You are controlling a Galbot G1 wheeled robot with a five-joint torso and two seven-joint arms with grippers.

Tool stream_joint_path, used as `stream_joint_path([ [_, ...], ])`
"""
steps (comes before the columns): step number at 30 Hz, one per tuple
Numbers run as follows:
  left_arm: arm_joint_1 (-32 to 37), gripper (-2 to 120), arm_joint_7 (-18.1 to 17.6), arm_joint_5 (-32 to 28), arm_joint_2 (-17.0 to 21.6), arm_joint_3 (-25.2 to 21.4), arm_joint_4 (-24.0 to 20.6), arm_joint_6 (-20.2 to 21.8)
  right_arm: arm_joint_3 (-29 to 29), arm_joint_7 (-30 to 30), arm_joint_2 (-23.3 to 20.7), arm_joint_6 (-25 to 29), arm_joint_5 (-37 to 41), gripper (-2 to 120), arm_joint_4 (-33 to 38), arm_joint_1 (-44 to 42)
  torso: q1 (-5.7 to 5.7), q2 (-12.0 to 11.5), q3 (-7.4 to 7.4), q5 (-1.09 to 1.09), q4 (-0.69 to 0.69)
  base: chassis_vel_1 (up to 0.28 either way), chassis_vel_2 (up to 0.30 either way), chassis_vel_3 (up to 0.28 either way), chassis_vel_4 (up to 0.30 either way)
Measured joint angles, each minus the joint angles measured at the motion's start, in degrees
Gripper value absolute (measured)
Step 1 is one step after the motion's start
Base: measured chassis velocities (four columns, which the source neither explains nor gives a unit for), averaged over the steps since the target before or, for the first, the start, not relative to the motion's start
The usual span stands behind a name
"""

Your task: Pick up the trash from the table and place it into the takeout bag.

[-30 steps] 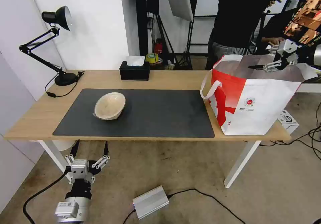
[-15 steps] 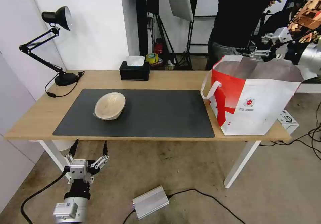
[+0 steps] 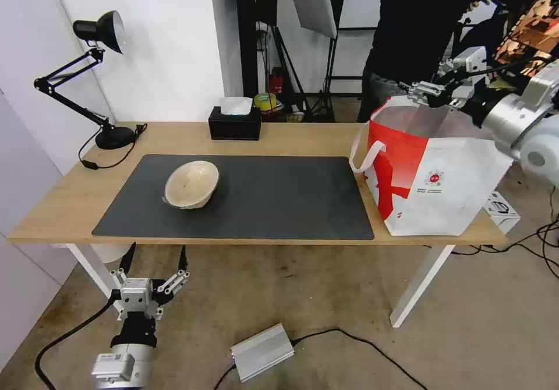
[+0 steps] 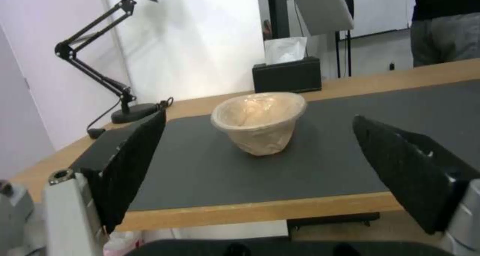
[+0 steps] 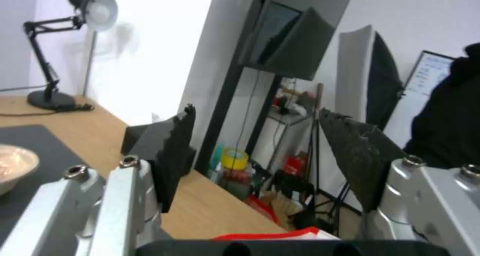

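Note:
A shallow beige bowl [image 3: 191, 184] sits tilted on the dark grey mat [image 3: 279, 198] of the light-wood table [image 3: 64, 198]. My left gripper [image 3: 157, 255] hangs open in front of the table's front edge, short of the bowl. In the left wrist view the bowl [image 4: 260, 121] stands beyond the two spread black fingers [image 4: 132, 162]. The white and red takeout bag [image 3: 437, 169] stands open on the table's right end. My right gripper [image 3: 418, 90] hovers open and empty just above the bag's far left rim. The right wrist view shows its fingers [image 5: 175, 151] apart with nothing between them.
A black tissue box [image 3: 234, 123] and a black desk lamp [image 3: 99, 29] stand along the table's back edge. A person in dark clothes [image 3: 419, 29] stands behind the bag. A silver box [image 3: 262, 352] and cables lie on the floor in front.
My right gripper has risen from over the bag's opening and swung left to its far left rim. The left gripper and the bowl have stayed put.

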Motion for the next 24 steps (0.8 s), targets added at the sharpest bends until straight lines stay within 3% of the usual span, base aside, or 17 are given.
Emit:
stream_joint_path([
  [15, -0.02, 100, 0.03, 0.09, -0.03, 0.16, -0.03, 0.12, 8.17, 14.27, 0.87, -3.05, 1.42, 73, 10.13, -13.82, 0.00, 0.00, 0.00, 0.00, 0.00, 0.000, 0.000, 0.000, 0.000],
  [24, 0.26, 100, 0.04, 0.15, -0.49, -0.28, -0.25, 0.12, 10.35, 26.53, 5.82, -5.06, 1.23, 82, 18.77, -21.92, 0.00, 0.00, 0.00, 0.00, 0.00, 0.000, 0.000, 0.000, 0.000],
])
